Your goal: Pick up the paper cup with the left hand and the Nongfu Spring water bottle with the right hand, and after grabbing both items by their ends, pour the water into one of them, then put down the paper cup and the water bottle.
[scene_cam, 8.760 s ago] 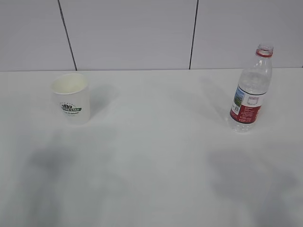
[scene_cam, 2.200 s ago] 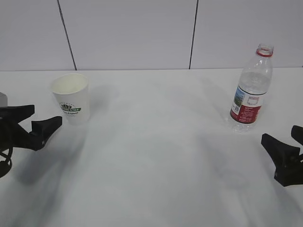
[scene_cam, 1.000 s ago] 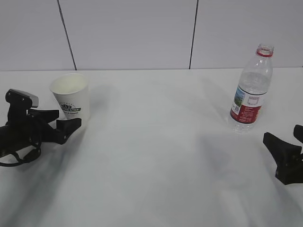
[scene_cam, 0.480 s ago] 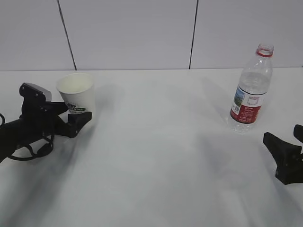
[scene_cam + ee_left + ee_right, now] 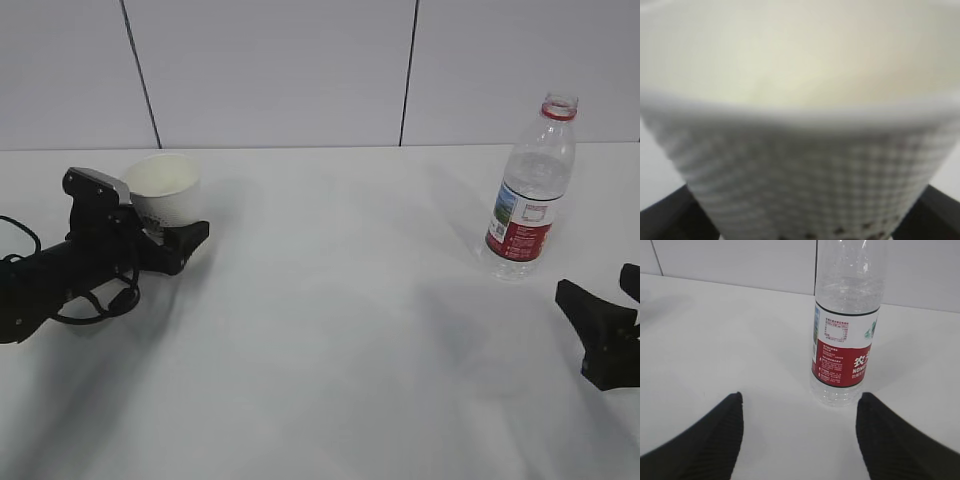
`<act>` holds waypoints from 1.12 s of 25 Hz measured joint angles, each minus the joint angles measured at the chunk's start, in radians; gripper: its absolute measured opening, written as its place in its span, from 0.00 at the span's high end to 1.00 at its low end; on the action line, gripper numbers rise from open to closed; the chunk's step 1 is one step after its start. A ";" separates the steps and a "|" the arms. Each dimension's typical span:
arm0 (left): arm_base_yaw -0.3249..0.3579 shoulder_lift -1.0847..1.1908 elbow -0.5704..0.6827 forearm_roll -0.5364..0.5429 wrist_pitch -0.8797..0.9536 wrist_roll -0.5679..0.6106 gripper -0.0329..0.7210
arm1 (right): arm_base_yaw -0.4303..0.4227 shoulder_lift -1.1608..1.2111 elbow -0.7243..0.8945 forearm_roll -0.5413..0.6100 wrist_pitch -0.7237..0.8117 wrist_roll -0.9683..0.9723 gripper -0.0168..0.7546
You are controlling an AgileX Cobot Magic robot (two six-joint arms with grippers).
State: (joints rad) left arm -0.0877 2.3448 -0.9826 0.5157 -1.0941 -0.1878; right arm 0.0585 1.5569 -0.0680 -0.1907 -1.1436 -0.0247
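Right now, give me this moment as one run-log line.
left end effector: open, straddling paper cup, not closed | right end effector: open, short of water bottle | cup, bottle: upright on table

Black left hand (image 5: pixel 165 240) with looping black cables and a grey rectangular plate on top, black right hand (image 5: pixel 610 335) with wedge-shaped fingers (image 5: pixel 700 445) ribbed in fine lines

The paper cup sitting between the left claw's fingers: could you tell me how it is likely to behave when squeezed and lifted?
The paper cup looks empty and thin-walled, so it is probably very light and may crumple under a firm squeeze. Its dimpled wall, seen in the left wrist view, should help against slipping. The left claw sits low on it, so the taller upper part might tilt.
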 joint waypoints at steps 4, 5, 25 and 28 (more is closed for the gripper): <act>-0.001 0.000 0.000 -0.025 0.000 0.000 0.05 | 0.000 0.000 0.000 0.000 0.000 0.000 0.29; -0.001 0.000 0.000 -0.027 0.000 0.000 0.05 | 0.000 0.000 0.000 0.000 0.000 0.000 0.29; -0.001 -0.093 0.122 -0.031 -0.005 0.000 0.18 | 0.000 0.001 0.000 0.000 0.000 0.000 0.29; -0.001 -0.154 0.182 -0.031 -0.005 0.000 0.18 | 0.000 0.001 0.000 0.000 0.000 -0.004 0.29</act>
State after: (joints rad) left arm -0.0887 2.1911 -0.8004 0.4850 -1.0996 -0.1878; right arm 0.0585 1.5583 -0.0680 -0.1907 -1.1436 -0.0286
